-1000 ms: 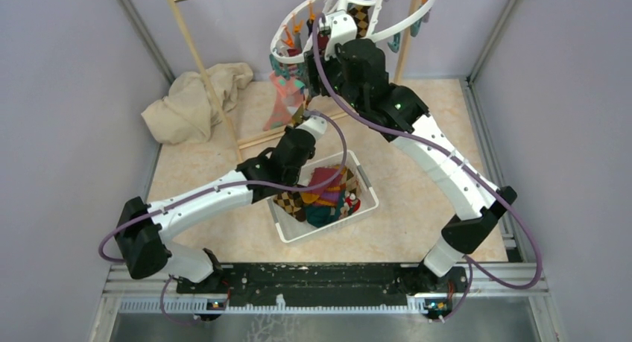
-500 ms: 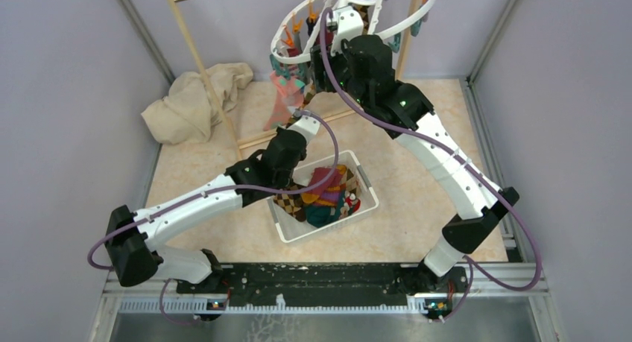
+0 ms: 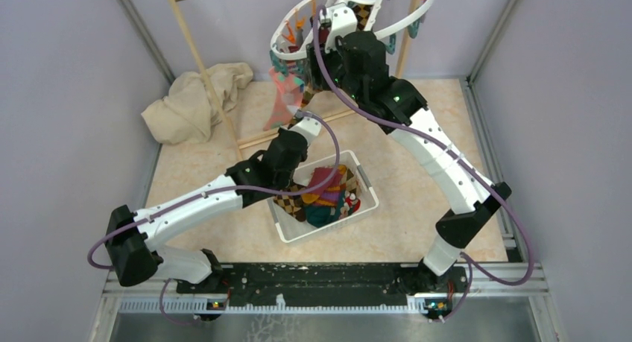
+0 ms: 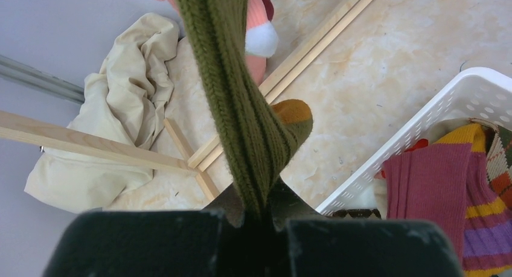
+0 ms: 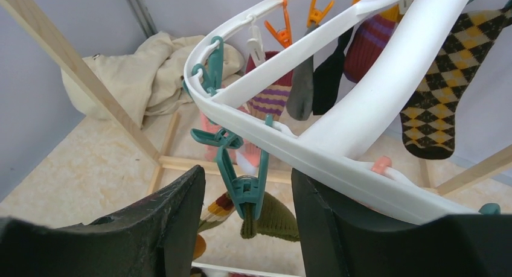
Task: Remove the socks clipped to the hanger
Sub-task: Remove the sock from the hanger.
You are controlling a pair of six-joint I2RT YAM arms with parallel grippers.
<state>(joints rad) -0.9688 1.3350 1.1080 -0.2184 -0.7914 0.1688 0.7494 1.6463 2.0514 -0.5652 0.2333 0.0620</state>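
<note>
From above, the left arm point(image 3: 201, 200) reaches up under the white hanger point(image 3: 406, 21), which hangs at the far side over the floor, and the right arm point(image 3: 440, 156) is raised to its rim. A white basket point(image 3: 367, 179) with several loose socks point(image 3: 324, 193) in it stands between the arms. In the left wrist view, the left gripper point(image 4: 256, 213) is closed tight on the lower part of a green sock point(image 4: 241, 108). This sock is ribbed, has an orange heel and hangs stretched and straight, with a pink sock point(image 4: 258, 14) just behind it. In the right wrist view, the right gripper point(image 5: 247, 198) stands half wide with one finger on each side of a teal peg point(image 5: 241, 180), apparently not touching it yet. This peg bites the top of the green sock. I think the right gripper should press the upper ends of the peg, not its mouth, while the left one pulls down only gently, otherwise the hanger may tilt or swing. More socks, striped, dark and a brown-yellow check sock point(image 5: 444, 90), hang from other pegs further along the frame.
</note>
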